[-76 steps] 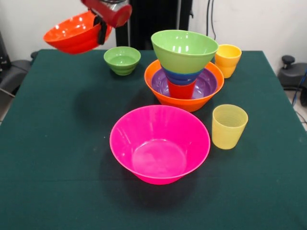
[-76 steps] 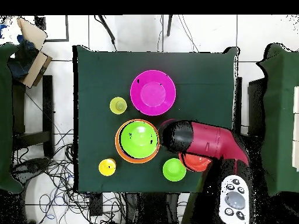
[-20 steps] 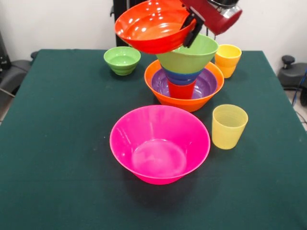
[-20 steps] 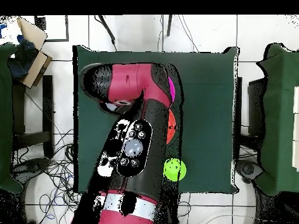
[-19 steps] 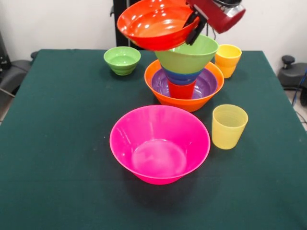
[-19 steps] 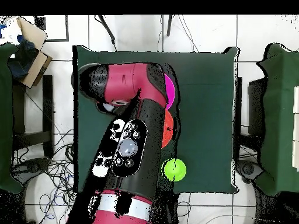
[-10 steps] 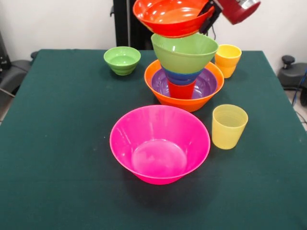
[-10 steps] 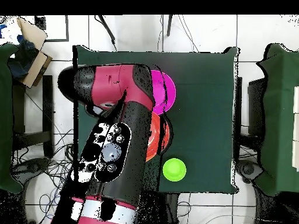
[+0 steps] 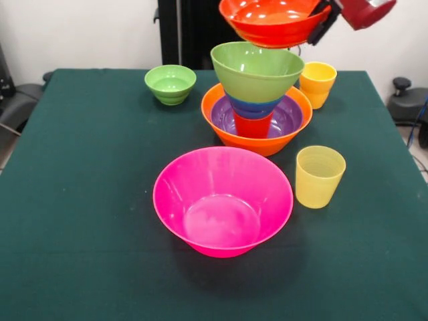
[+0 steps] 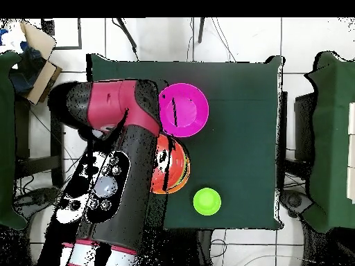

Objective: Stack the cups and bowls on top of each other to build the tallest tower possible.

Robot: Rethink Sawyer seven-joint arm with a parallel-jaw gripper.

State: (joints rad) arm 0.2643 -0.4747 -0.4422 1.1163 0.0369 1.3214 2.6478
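Carrying: your gripper (image 9: 324,21) pinches the red-orange bowl (image 9: 273,20) by its rim, above the tower (image 9: 257,93). Next, I judge: centre, lower into the green bowl (image 9: 257,70).

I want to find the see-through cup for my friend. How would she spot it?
Start at the big pink bowl in the middle of the green table. In the front view, the pale yellow cup stands alone just to its right. The other yellow cup is deeper yellow and sits farther back, beside the tower.
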